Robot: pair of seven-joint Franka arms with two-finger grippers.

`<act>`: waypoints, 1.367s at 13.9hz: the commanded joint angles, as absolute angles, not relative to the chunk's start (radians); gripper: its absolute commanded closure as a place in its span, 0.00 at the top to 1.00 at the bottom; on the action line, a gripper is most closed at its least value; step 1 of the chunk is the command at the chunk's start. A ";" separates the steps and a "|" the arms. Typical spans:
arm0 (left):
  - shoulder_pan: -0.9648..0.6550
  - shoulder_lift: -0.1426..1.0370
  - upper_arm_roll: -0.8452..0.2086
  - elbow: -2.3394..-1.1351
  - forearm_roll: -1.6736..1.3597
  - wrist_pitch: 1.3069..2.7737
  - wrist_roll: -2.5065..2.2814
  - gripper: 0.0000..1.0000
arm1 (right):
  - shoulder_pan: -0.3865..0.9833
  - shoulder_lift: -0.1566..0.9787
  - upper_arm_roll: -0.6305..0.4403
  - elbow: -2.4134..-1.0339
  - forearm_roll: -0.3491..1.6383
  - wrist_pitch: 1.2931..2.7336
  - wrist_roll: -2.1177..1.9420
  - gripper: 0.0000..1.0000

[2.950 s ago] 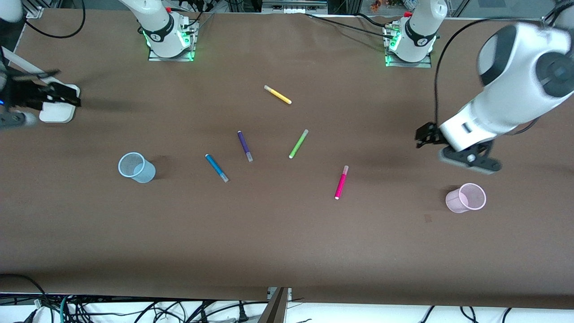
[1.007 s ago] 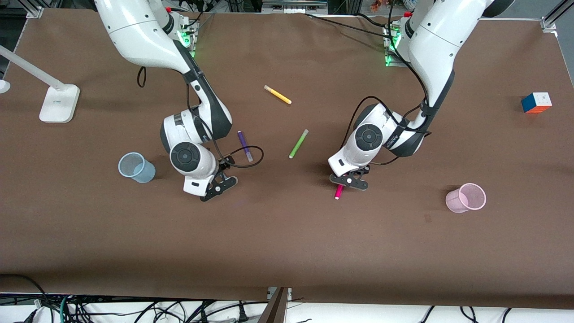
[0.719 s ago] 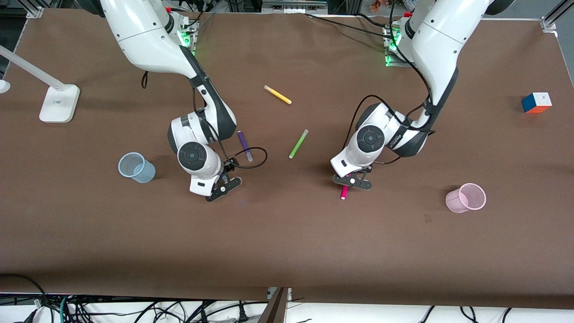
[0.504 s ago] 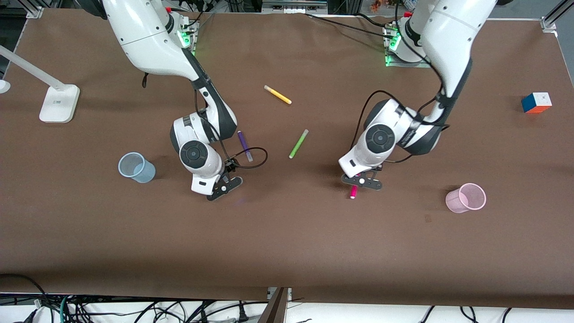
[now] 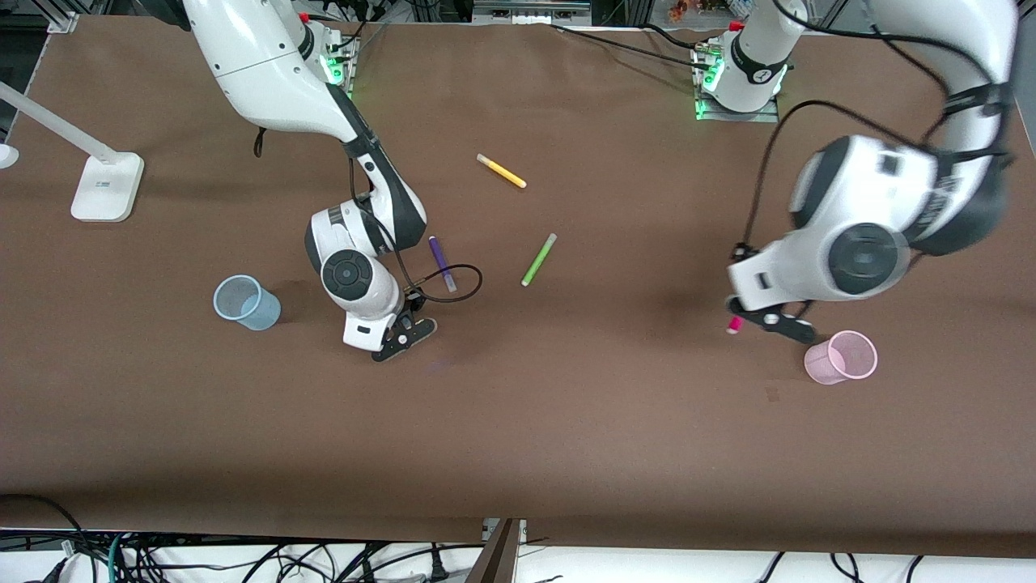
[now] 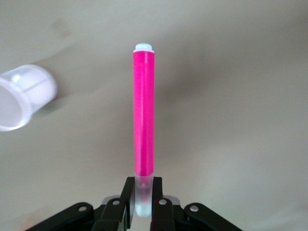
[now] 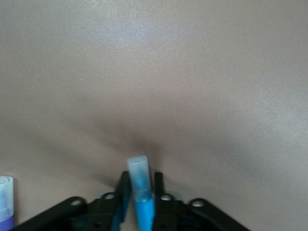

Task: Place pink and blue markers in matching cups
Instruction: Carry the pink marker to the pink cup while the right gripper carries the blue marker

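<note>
My left gripper point(image 5: 765, 318) is shut on the pink marker point(image 5: 735, 325) and holds it in the air over the table, beside the pink cup point(image 5: 842, 358). In the left wrist view the fingers point(image 6: 129, 195) clamp the pale cap end of the pink marker point(image 6: 143, 115), with the pink cup point(image 6: 24, 96) off to one side. My right gripper point(image 5: 402, 334) is low at the table, beside the blue cup point(image 5: 245, 302). In the right wrist view it is closing point(image 7: 140, 192) on the blue marker point(image 7: 143, 211), whose greyish cap sticks out. The blue marker is hidden in the front view.
A purple pen point(image 5: 442, 263), a lime-green pen point(image 5: 538, 259) and a yellow pen point(image 5: 501, 171) lie mid-table. A cable loop point(image 5: 457, 285) hangs by my right gripper. A white lamp base point(image 5: 105, 188) stands at the right arm's end.
My left gripper took hold of the pink marker, lifted it and carried it toward the pink cup. My right gripper came down over the blue marker and has stayed there.
</note>
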State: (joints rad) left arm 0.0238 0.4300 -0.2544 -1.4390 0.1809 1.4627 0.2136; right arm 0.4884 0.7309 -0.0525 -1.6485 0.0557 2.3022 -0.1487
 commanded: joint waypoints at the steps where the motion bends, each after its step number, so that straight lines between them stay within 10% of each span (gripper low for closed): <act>1: 0.086 0.469 -0.253 -1.381 0.329 1.399 0.415 0.00 | 0.497 0.710 -0.052 -1.675 0.066 2.309 -0.152 0.00; 13: 0.091 0.781 -0.222 -1.220 0.922 1.471 0.733 0.00 | 0.385 0.407 -0.201 -1.647 0.072 1.987 -0.797 0.00; 19: 0.063 0.834 -0.218 -1.232 0.937 1.534 0.651 0.00 | 0.180 0.420 -0.216 -1.658 0.450 1.869 -1.370 0.00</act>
